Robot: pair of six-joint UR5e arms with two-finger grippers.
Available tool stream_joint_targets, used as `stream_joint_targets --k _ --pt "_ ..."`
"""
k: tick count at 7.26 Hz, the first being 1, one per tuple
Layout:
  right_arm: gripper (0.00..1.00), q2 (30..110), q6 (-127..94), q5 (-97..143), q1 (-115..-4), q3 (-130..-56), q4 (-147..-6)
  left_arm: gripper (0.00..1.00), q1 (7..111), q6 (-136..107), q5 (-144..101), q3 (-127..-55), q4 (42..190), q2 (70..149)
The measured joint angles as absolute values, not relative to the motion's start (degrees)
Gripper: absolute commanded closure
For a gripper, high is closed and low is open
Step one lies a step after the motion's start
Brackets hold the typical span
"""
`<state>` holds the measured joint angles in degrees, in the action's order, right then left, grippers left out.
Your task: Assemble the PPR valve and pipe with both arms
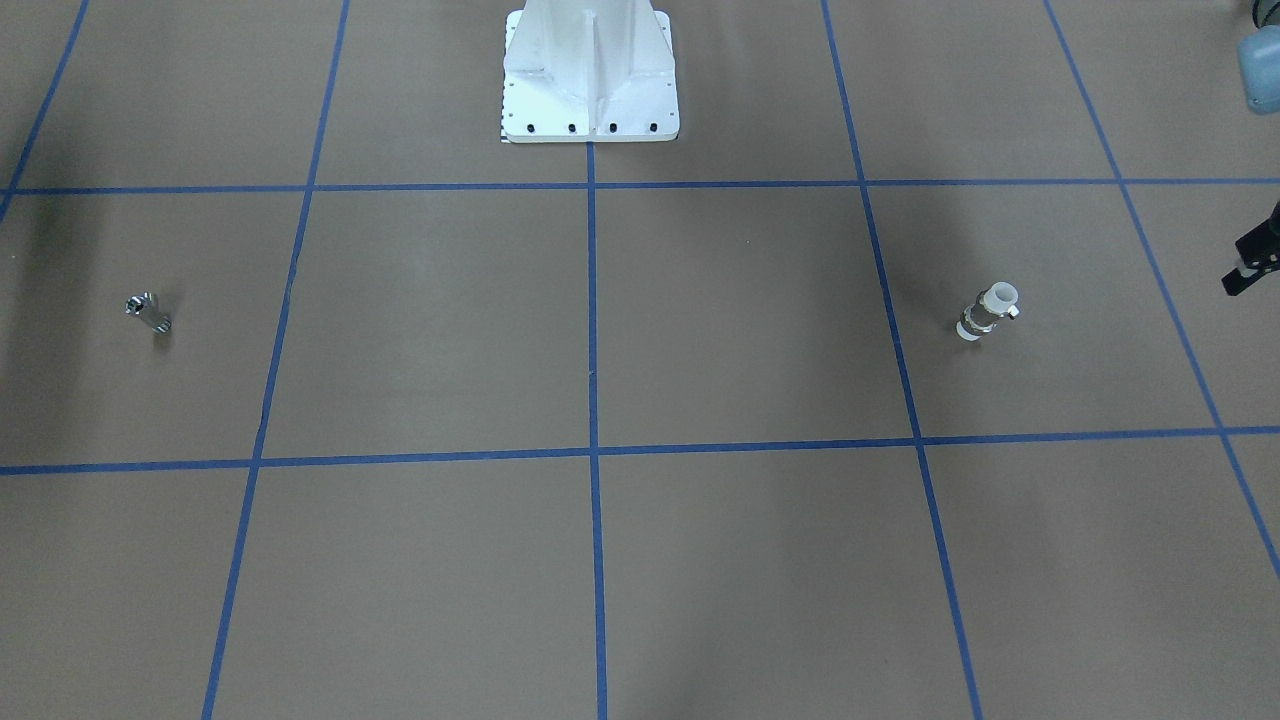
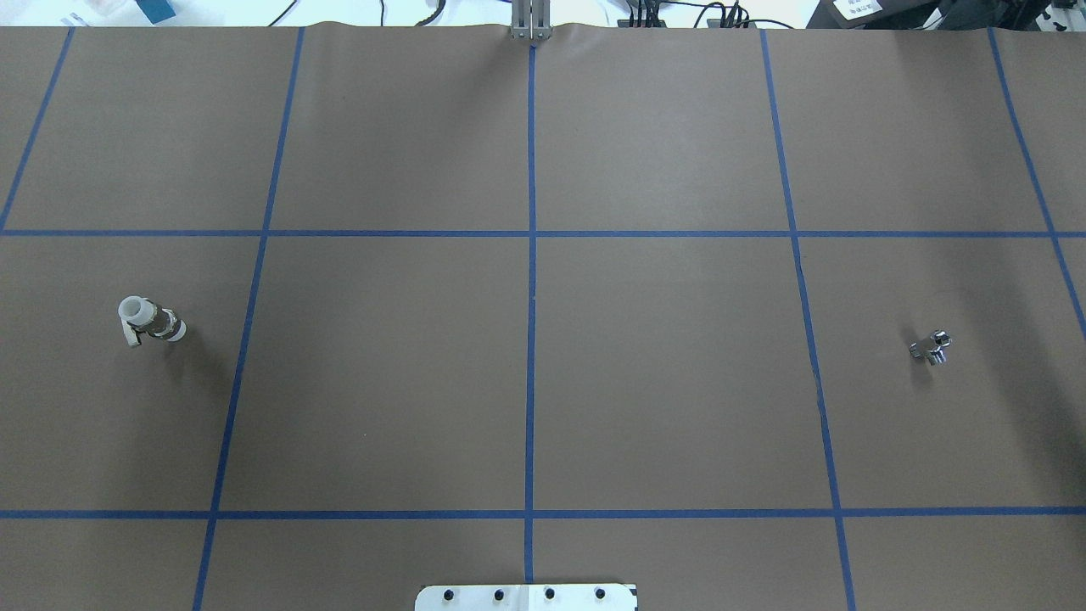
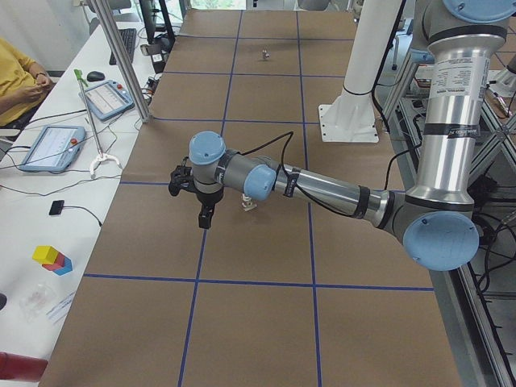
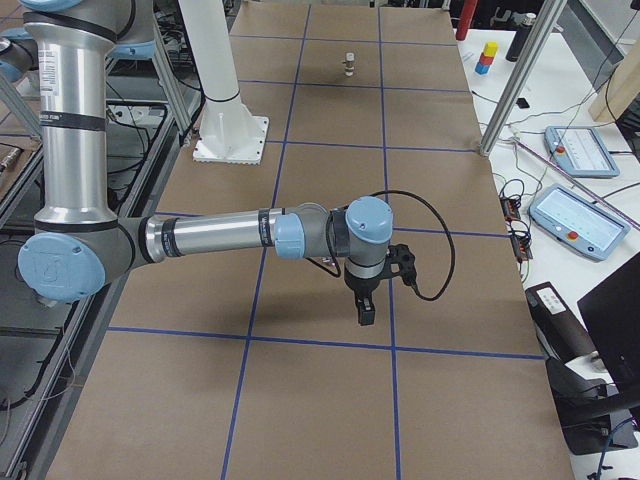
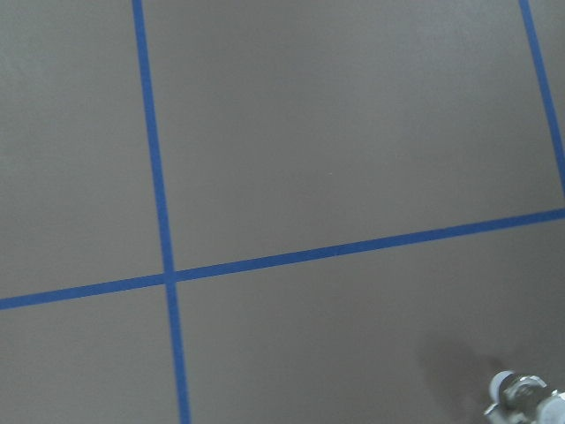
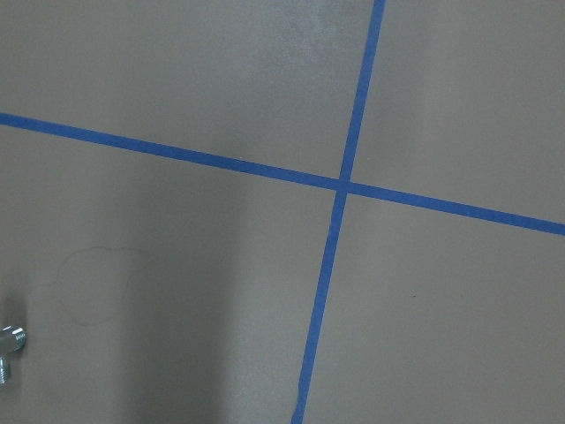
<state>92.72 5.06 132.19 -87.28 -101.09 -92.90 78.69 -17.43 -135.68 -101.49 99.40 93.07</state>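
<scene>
White PPR valve (image 1: 988, 313) stands upright on the robot's left, silver pipe (image 1: 148, 312) well apart on its right. Left gripper (image 3: 205, 218) and right gripper (image 4: 365, 312) hover near them; their fingers are wide apart. Best play: centre squarely over each part before descending.

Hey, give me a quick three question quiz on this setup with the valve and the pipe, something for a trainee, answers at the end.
1. True or false: the PPR valve and the pipe are already joined.
2. On which side of the robot does the PPR valve stand? A) its left B) its right C) dead centre
3. Short answer: does the left gripper or the right gripper hold either part?
Key: 1 false, they sit far apart on the table. 2 A. 3 No, both parts sit free.
</scene>
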Motion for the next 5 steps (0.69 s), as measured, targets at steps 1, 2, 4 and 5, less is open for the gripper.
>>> stream_joint_targets --k 1,2,4,5 --pt "0.00 92.72 5.06 132.19 -87.28 -101.13 -92.90 0.00 76.91 -20.39 -135.41 -101.57 102.31 93.01" --pt "0.00 92.72 5.03 132.19 -87.28 -101.17 -92.90 0.00 75.22 -22.63 -135.29 -101.93 104.38 92.95" --pt "0.00 92.72 5.03 132.19 -87.28 -101.22 -92.90 0.00 71.22 -25.89 -135.24 -103.71 105.81 92.88" --pt "0.00 92.73 5.05 132.19 -87.28 -101.20 -92.90 0.00 69.57 -28.20 -135.18 -104.98 105.91 92.79"
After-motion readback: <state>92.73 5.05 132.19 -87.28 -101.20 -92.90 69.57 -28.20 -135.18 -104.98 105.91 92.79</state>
